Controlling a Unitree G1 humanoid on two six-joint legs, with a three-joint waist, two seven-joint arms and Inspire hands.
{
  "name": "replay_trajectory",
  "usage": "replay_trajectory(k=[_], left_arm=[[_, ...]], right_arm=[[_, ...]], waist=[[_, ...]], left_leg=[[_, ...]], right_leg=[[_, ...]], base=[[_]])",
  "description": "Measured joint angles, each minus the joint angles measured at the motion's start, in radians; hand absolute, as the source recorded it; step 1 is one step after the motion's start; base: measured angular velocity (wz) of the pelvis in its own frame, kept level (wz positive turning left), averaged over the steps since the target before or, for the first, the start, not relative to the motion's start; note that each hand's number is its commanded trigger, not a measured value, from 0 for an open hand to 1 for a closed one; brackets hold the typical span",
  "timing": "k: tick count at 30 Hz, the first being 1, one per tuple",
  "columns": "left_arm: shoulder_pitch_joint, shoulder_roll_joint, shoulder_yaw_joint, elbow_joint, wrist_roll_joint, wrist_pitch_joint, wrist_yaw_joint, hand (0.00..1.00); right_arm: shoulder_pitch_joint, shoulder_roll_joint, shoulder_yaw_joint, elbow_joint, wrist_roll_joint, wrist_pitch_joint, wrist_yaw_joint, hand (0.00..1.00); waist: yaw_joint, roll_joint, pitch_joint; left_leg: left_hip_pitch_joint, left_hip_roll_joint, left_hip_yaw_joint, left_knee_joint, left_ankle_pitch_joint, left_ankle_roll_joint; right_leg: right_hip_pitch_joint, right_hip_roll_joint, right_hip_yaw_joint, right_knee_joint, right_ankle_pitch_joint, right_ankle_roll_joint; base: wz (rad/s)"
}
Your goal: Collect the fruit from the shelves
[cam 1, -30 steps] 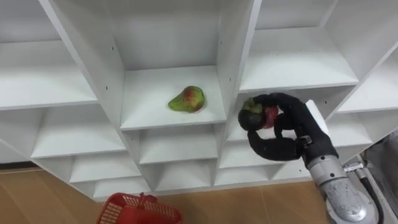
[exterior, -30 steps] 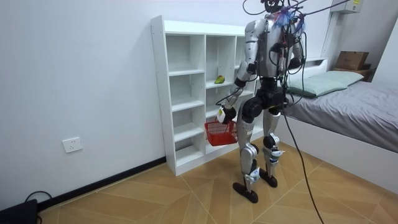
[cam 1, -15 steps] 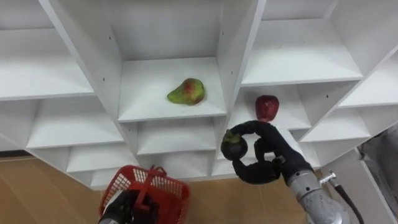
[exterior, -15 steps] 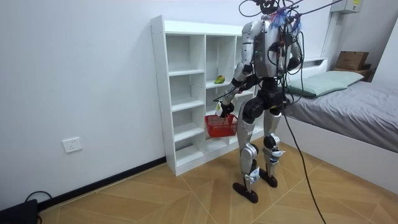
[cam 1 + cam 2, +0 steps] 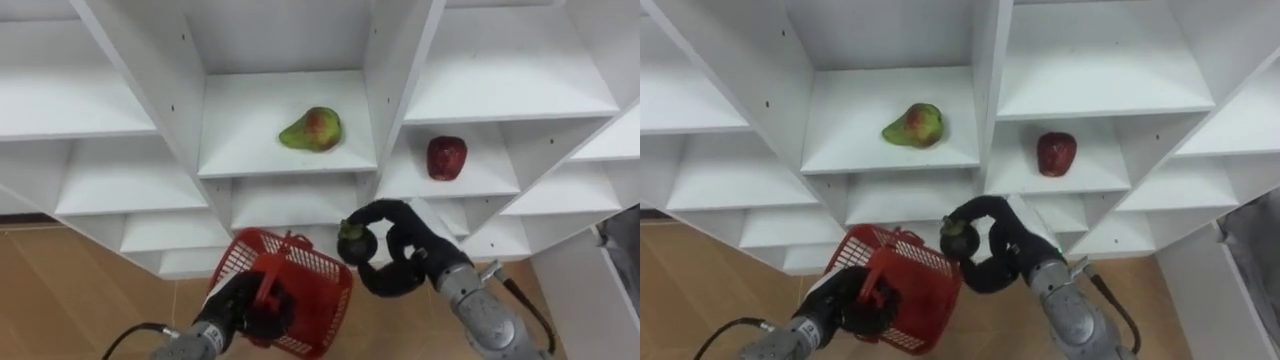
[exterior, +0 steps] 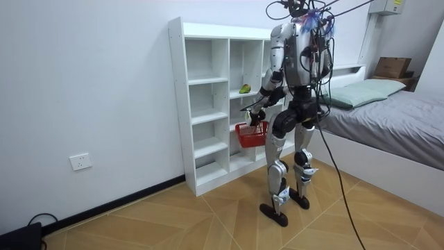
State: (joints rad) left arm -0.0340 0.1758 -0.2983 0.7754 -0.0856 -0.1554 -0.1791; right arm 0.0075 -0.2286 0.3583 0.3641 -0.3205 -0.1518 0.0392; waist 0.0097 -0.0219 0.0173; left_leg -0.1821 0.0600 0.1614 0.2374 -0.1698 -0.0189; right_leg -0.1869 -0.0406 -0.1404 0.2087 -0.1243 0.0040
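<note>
White closet (image 5: 395, 60) shelves stand in front of me, with wooden floor (image 5: 70, 290) below them. My right hand (image 5: 415, 262) hangs low before the bottom rows. Its fingers (image 5: 385, 210) and thumb are curled round a small dark fruit (image 5: 354, 240) with a green cap, and the fruit is held clear of every shelf.

Just left of those fingers and slightly lower is the red basket (image 5: 320, 290), tilted, with its nearest rim close under the dark fruit. My left hand (image 5: 238, 303) has its fingers wrapped tight round the basket's handle (image 5: 270, 288) and holds the basket off the floor.

Up and to the left of my right fingers, a green and red fruit (image 5: 312, 129) lies on its side on the middle compartment's shelf. Up and to the right of those fingers, a red apple (image 5: 446, 157) sits on the shelf of the next compartment. Both are well apart from either hand.

On the room camera I see the robot standing upright on the floor, facing the closet, with the basket in front of its hips. A bed (image 6: 388, 114) lies behind it, on the room view's right.
</note>
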Motion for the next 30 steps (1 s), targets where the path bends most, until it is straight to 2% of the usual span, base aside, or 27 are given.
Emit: replay_trajectory(k=[7,12,22,23,25,26,30], left_arm=[[-0.006,0.001,-0.037,-0.003,-0.022,-0.004,-0.027,1.0],[-0.006,0.001,-0.043,-0.032,-0.022,-0.005,-0.054,1.0],[0.003,0.012,-0.041,-0.096,-0.021,-0.004,-0.075,1.0],[0.005,0.012,-0.041,-0.102,-0.021,-0.004,-0.076,1.0],[0.009,0.014,-0.042,-0.122,-0.021,-0.004,-0.077,1.0],[0.01,0.015,-0.042,-0.128,-0.021,-0.004,-0.077,1.0],[0.017,0.015,-0.055,-0.181,-0.024,-0.004,-0.079,1.0]], right_arm=[[-0.005,-0.002,0.058,0.056,-0.001,0.0,0.031,1.0],[-0.004,-0.002,0.062,0.059,-0.003,0.0,0.047,1.0],[-0.009,-0.003,0.07,0.064,0.001,0.0,0.055,1.0],[-0.009,-0.003,0.07,0.064,0.001,0.0,0.059,0.78],[-0.009,-0.004,0.067,0.065,0.002,0.0,0.07,0.12],[-0.009,-0.004,0.062,0.067,0.002,0.0,0.072,0.0],[-0.009,-0.004,0.054,0.104,0.001,0.001,0.074,0.0]], waist=[[0.008,0.011,-0.0006],[0.026,0.017,-0.002],[0.026,0.018,-0.0023],[0.026,0.018,-0.0023],[0.026,0.018,-0.0025],[0.025,0.018,-0.0026],[0.026,0.022,-0.005]], left_leg=[[-0.007,0.0,-0.001,0.001,0.0,0.001],[-0.02,-0.001,0.0,0.0,0.003,0.004],[-0.022,-0.002,-0.001,0.003,0.003,0.004],[-0.022,-0.002,-0.001,0.003,0.003,0.004],[-0.023,-0.002,-0.002,0.004,0.003,0.004],[-0.023,-0.002,-0.002,0.004,0.003,0.004],[-0.025,-0.002,-0.002,0.004,0.003,0.004]], right_leg=[[-0.01,0.0,-0.001,0.007,0.0,-0.001],[-0.026,-0.002,-0.002,0.013,0.001,-0.002],[-0.026,-0.004,-0.003,0.013,0.001,-0.001],[-0.026,-0.004,-0.003,0.013,0.001,-0.001],[-0.026,-0.004,-0.005,0.013,0.001,-0.001],[-0.026,-0.004,-0.005,0.012,0.001,-0.001],[-0.027,-0.004,-0.007,0.012,0.001,-0.001]], base=[[0.0],[0.0],[0.0],[0.0],[0.0],[0.0],[0.0]])
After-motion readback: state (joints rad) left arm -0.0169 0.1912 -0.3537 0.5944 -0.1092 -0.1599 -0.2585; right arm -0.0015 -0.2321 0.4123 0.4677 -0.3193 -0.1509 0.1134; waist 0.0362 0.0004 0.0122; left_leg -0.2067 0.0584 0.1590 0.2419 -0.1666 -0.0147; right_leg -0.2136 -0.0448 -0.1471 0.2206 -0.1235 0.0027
